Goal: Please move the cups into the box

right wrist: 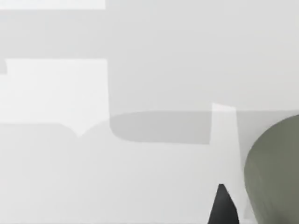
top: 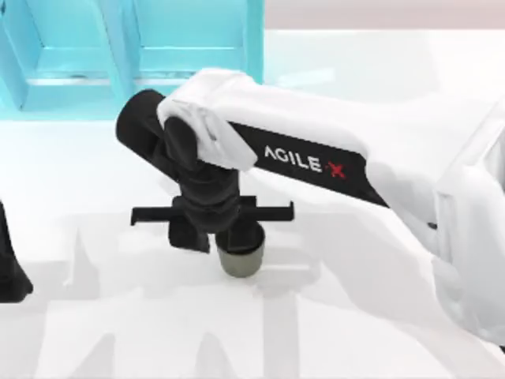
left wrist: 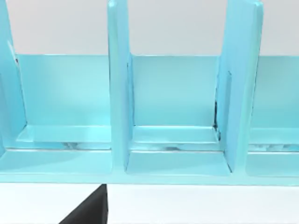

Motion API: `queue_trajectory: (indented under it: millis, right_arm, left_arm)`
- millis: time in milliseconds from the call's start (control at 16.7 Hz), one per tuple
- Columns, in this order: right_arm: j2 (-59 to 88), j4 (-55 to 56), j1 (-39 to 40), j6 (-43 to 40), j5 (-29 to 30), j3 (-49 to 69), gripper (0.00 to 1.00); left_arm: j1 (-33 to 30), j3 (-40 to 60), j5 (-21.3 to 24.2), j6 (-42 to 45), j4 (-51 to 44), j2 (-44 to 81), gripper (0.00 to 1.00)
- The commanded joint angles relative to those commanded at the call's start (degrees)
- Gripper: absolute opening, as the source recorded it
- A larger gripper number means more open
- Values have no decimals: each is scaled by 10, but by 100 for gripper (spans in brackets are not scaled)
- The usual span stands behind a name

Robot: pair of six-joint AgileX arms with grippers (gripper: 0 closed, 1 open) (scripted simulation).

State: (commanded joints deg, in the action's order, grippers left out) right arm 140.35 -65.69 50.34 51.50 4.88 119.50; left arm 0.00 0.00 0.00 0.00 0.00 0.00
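At the far left edge of the top view, the left arm (top: pixel 9 264) stays low beside the table (top: pixel 379 332) as a dark shape. I cannot tell if its claw is spread or pressed together. Its wrist camera looks at the box (left wrist: pixel 177 102), a light blue one with upright dividers that make open compartments. In the top view the box stands at the back left of the table.

Near the middle of the table, a little to the left, the right gripper (top: pixel 217 237) hangs over a cup (top: pixel 241 257). The cup is olive-grey and stands upright on the white surface, well apart from the box. The gripper seems to be spread around the cup, but its body hides the fingers, so I cannot tell if they touch it. In the right wrist view the cup (right wrist: pixel 275 177) is very close, with a dark fingertip (right wrist: pixel 223 207) just beside it
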Motion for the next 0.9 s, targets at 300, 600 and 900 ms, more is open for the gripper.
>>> queue_trajectory:
  millis: [300, 600, 900]
  right_arm:
    - [0, 0, 0, 0, 0, 0, 0]
    - [0, 0, 2, 0, 0, 0, 0]
    - [-61, -20, -24, -24, -1, -38, 0]
  left_arm:
    - [0, 0, 0, 0, 0, 0, 100]
    - [0, 0, 0, 0, 0, 0, 100]
    - [0, 0, 0, 0, 0, 0, 100]
